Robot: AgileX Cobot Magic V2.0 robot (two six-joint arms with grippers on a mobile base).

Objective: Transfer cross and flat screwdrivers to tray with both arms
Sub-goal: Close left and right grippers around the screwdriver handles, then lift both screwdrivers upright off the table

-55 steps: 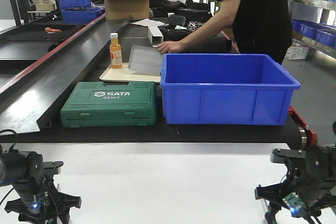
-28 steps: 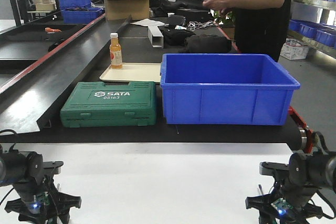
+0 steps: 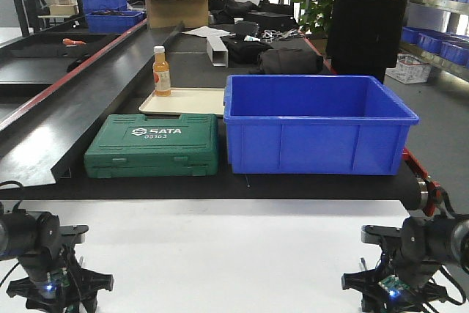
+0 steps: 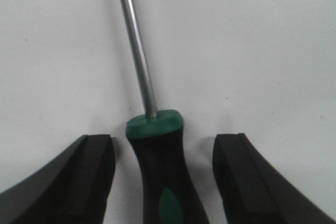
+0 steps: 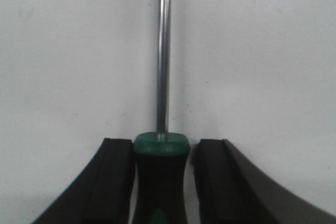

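In the left wrist view a screwdriver (image 4: 156, 171) with a black-and-green handle lies on the white table. Its grey shaft points away from me. My left gripper (image 4: 163, 137) is open, one finger on each side of the handle with a clear gap on both sides. In the right wrist view a second screwdriver (image 5: 160, 182) lies the same way. My right gripper (image 5: 164, 141) is open but narrow: the left finger touches the handle and a sliver of table shows by the right finger. Both arms sit low at the near table edge, left (image 3: 55, 291) and right (image 3: 392, 291). The tray is in view.
Beyond the white table (image 3: 220, 254) runs a black conveyor carrying a big blue bin (image 3: 315, 126) and a green tool case (image 3: 152, 144). A beige tray (image 3: 187, 100) holds an orange bottle (image 3: 161, 71). A person in black (image 3: 366, 12) stands at the back right.
The person lifted a grey tray off the beige tray, pulled the arm back and now stands upright. My right arm shifted left and lower, then stayed put. The left arm has not moved.
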